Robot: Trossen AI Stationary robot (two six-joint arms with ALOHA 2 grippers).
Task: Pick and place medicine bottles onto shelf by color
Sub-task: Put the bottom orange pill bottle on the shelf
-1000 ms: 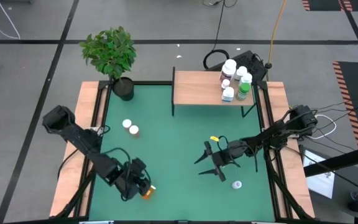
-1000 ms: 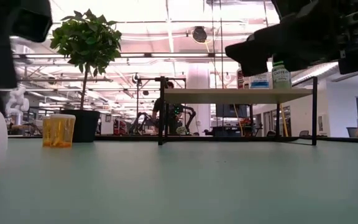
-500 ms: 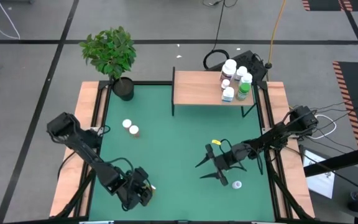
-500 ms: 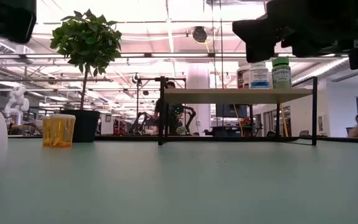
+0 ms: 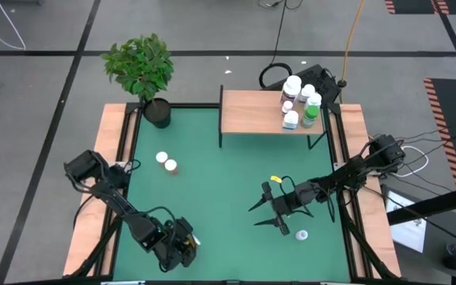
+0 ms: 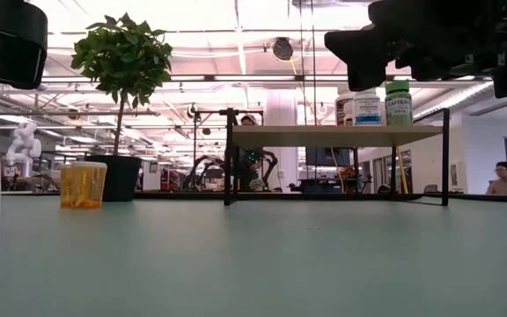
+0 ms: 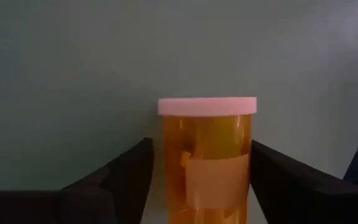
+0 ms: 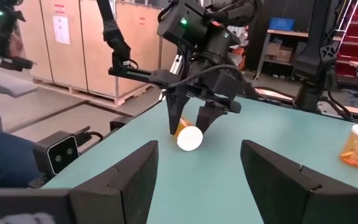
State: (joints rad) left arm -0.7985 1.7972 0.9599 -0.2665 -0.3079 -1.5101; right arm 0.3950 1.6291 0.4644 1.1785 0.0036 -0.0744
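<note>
Over at the back of my green surface (image 5: 220,170) sits the light-wood shelf on thin black legs (image 5: 248,113), with a cluster of white-capped medicine bottles (image 5: 299,101) crowded on its right end. A leafy potted plant (image 5: 142,70) stands at the back left corner, well clear of me. Two more small bottles (image 5: 165,162), both amber with white tops, stand mid-left on the surface, nothing around them. A small white-capped bottle (image 5: 301,235) sits just beside my right hand (image 5: 271,210), whose fingers are spread and holding nothing, hovering over the front right area.

My left hand (image 5: 182,247) is down at the front left edge, right on the amber-orange pill bottle with the white cap (image 7: 206,158). The bottle lies on its side between my two dark fingers (image 7: 114,180), cap pointing away from the wrist. The fingers flank it closely on both sides, but honestly I can't tell if they're actually squeezing it or just bracketing it.
</note>
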